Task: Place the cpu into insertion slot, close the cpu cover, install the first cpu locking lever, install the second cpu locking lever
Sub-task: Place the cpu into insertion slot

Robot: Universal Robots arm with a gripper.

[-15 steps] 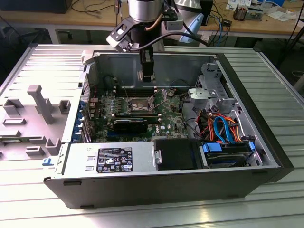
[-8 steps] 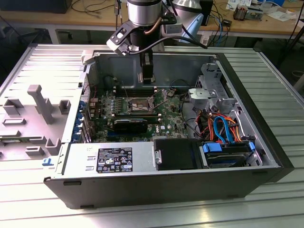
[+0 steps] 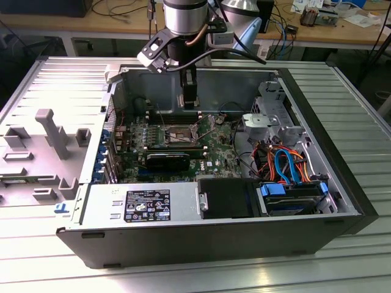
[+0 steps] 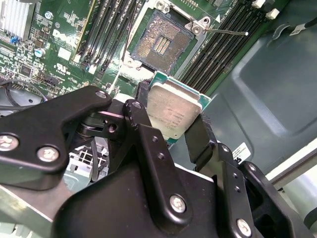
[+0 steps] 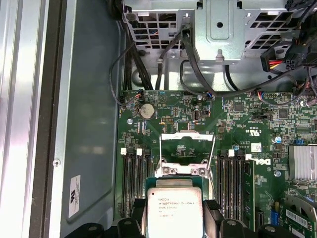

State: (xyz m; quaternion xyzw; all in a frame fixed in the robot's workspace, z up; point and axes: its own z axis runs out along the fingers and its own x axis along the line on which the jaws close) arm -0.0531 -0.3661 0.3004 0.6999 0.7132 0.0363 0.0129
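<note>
**A:** The fingers (image 4: 142, 116), what have they got?

**B:** They are closed on the chip (image 4: 173, 111), one black finger against each of two opposite edges. Its dull metal top faces the camera in both wrist views.

**A:** Where is the gripper (image 3: 189, 102) itself?

**B:** It is down inside the open computer case (image 3: 232, 91), near the far wall as the exterior view sees it, above the green board (image 4: 74, 29).

**A:** So is the chip seated yet?

**B:** No. It hangs in the air off the board, near the socket (image 4: 161, 42) but apart from it. The second wrist view shows the socket's square field of gold contacts lying bare inside its silver rim.

**A:** And the cover?

**B:** The cover (image 5: 187, 134) is swung up and open. In the first wrist view its thin silver frame stands just past the held chip, with the board showing through the window.

**A:** Any sign of the levers?

**B:** One lever (image 4: 228, 31) is clear, a thin wire reaching out from a corner of the socket. It lies across the long black memory slots (image 4: 218, 54), not latched down. I cannot make out the other one well enough to say.
</note>
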